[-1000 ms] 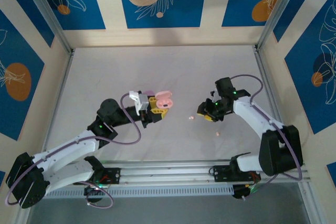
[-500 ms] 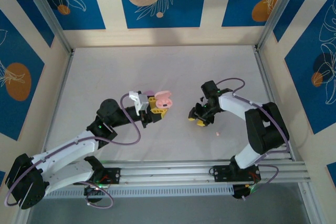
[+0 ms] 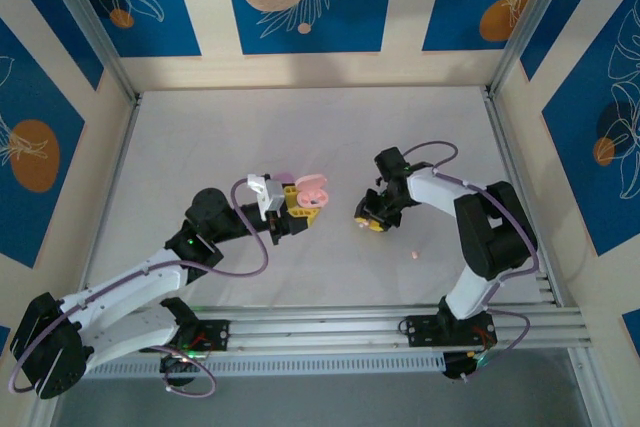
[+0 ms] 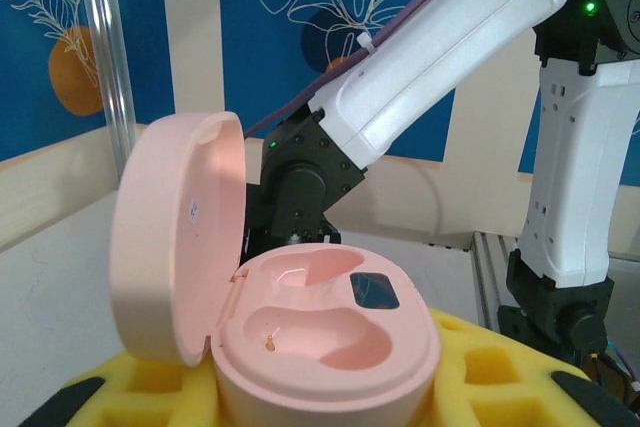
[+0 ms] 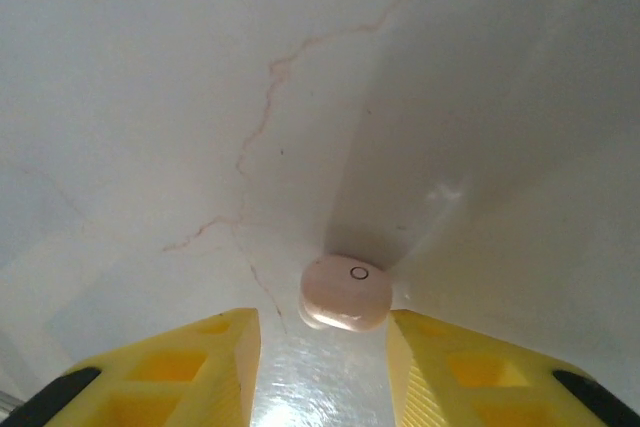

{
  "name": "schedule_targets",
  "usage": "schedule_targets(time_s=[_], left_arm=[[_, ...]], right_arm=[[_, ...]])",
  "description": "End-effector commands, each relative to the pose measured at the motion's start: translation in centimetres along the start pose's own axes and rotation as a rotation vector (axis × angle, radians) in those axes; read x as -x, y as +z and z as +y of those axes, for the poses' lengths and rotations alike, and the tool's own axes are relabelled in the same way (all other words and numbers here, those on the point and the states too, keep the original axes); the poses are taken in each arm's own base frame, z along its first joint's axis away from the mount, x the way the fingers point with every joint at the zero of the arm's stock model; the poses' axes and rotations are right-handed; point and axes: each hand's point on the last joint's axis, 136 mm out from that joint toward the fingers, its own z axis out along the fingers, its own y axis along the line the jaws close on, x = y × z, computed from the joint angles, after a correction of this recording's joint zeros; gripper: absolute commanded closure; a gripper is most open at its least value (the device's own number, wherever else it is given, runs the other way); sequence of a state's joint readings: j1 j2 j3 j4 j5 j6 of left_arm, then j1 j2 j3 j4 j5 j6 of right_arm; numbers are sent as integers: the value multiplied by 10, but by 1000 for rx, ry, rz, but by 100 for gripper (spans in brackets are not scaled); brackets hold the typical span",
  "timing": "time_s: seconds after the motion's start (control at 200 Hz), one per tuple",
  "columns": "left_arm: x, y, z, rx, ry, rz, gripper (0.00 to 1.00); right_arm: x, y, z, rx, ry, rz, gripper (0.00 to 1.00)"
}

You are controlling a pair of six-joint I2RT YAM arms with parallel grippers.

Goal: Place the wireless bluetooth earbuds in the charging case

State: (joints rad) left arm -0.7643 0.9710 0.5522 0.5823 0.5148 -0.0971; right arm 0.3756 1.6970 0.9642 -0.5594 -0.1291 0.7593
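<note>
Well, the left gripper (image 3: 299, 203) is squeezed onto a pink case (image 4: 330, 337) and holds it with the lid (image 4: 175, 237) flipped open. The right gripper (image 3: 366, 222) is down low on the white table (image 3: 300, 127). Its yellow fingers (image 5: 190, 362) stand a little apart, and one pink earbud (image 5: 346, 293) lies on the table between their tips. Another earbud (image 3: 413, 253) lies near it, closer to the arms.

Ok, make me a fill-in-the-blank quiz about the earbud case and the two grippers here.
1. The left gripper holds a pink case whose lid is ____.
2. Both slots in the case are ____.
3. The right gripper has its fingers either side of a pink earbud lying on the ____.
Missing words: open; empty; table.
</note>
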Motion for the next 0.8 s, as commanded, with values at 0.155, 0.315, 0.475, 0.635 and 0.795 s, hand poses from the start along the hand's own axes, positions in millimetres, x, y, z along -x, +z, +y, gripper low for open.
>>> schedule_targets(time_s=[0.155, 0.315, 0.475, 0.635, 0.795], left_arm=[[18, -2, -5, -3, 32, -39, 71], [18, -3, -4, 1, 32, -39, 71], [18, -3, -4, 4, 28, -37, 71], [18, -5, -4, 8, 28, -36, 71], [18, -6, -5, 11, 31, -36, 71]], right_arm=[[12, 2, 7, -22, -35, -17, 62], [13, 3, 12, -32, -78, -15, 64], [14, 4, 14, -60, -106, -13, 65], [13, 3, 10, -146, -157, -15, 65], [16, -1, 6, -231, -222, -28, 65]])
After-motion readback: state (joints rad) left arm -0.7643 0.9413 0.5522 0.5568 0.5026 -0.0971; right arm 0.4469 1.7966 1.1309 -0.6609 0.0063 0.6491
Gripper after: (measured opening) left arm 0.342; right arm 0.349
